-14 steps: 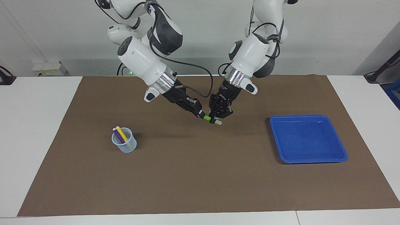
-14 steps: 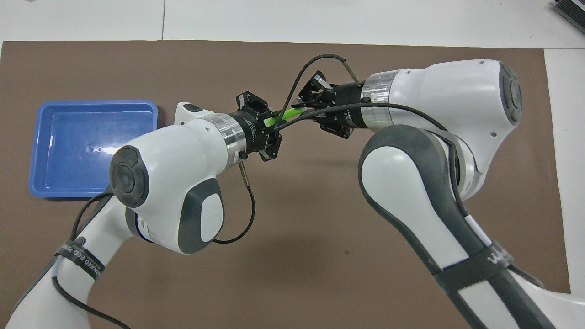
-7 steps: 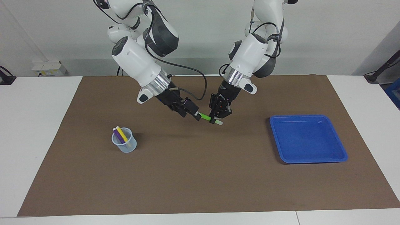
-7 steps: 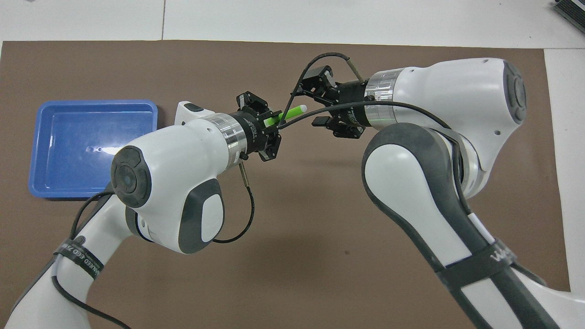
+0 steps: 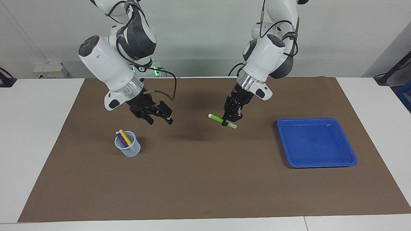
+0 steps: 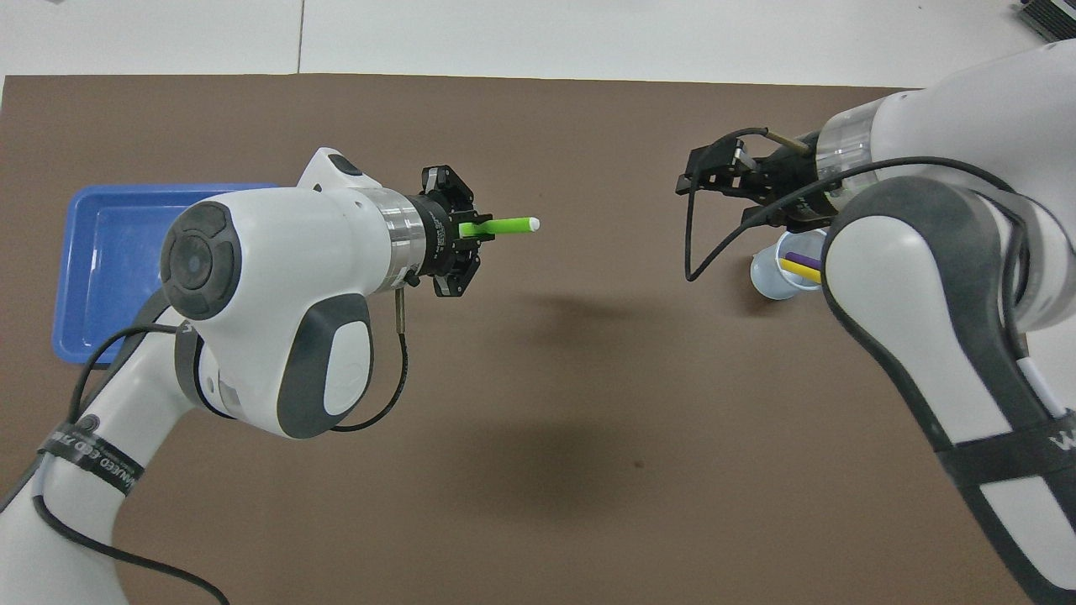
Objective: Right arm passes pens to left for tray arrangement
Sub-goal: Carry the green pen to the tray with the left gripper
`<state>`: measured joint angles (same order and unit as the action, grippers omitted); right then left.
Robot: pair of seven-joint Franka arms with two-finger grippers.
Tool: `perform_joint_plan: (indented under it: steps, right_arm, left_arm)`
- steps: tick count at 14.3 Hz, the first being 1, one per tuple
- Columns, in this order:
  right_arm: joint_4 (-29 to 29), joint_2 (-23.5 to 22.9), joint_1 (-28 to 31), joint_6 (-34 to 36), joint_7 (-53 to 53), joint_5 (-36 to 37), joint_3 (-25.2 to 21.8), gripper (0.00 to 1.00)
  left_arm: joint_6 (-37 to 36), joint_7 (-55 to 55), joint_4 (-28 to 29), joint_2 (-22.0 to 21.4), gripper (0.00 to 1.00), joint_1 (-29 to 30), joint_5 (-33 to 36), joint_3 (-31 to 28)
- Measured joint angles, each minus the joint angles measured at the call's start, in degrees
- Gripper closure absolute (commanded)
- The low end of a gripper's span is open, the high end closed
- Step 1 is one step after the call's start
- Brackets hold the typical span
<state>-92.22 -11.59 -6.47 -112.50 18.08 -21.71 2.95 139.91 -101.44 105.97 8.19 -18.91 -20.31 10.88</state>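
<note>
One green pen [image 5: 222, 120] pinched crosswise in my left gripper [image 5: 230, 122], in the air over the mat between cup [image 5: 128, 148] and tray [image 5: 317, 142] | light, stiff, slick barrel (judgement), so hold mid-barrel | two pens in cup | my right gripper [image 5: 159, 118] spread wide, holding nothing, above cup.

Bright green slim marker pen [image 5: 221, 120] with pale whitish ends. Purple marker pen [image 5: 121, 139] and yellow marker pen [image 5: 126, 138], each with a whitish tip, in a small clear plastic cup [image 5: 128, 149] tinted bluish. Shallow bright blue plastic tray [image 5: 351, 155], plain. Flat brown table mat [image 5: 199, 183], plain, on a white tabletop [image 5: 35, 128]. White robot arms with dark grey joints and silver wrist rings; black left gripper [image 5: 229, 119], black right gripper [image 5: 159, 117].
</note>
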Motion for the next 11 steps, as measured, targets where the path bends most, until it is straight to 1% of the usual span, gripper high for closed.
perform_joint_plan:
  steps: [2,5,7,9,11]
  right_arm:
    - [0.0,1.2,2.1,4.2,-2.1,3.6,-0.1,0.0]
    - [0.0,3.0,4.7,9.0,-5.3,8.8,-0.1,0.0]
    - [0.0,3.8,7.3,11.6,-9.2,9.5,-0.2,0.0]
    - [0.0,4.6,9.0,13.5,-11.7,10.0,-0.2,0.0]
    - [0.0,5.2,9.2,14.5,-12.7,14.0,-0.2,0.0]
  left_arm:
    - [-4.5,7.3,-0.3,0.0,1.0,2.0,0.1,-0.1]
    - [-12.0,21.4,-0.8,-0.1,1.0,7.4,0.2,-0.3]
    - [-15.2,28.5,-1.1,-0.4,1.0,10.0,0.6,-0.4]
    - [-17.9,35.1,-1.4,-0.8,1.0,12.0,2.4,-0.5]
    - [-20.0,42.1,-1.4,-1.1,1.0,14.4,3.8,-0.5]
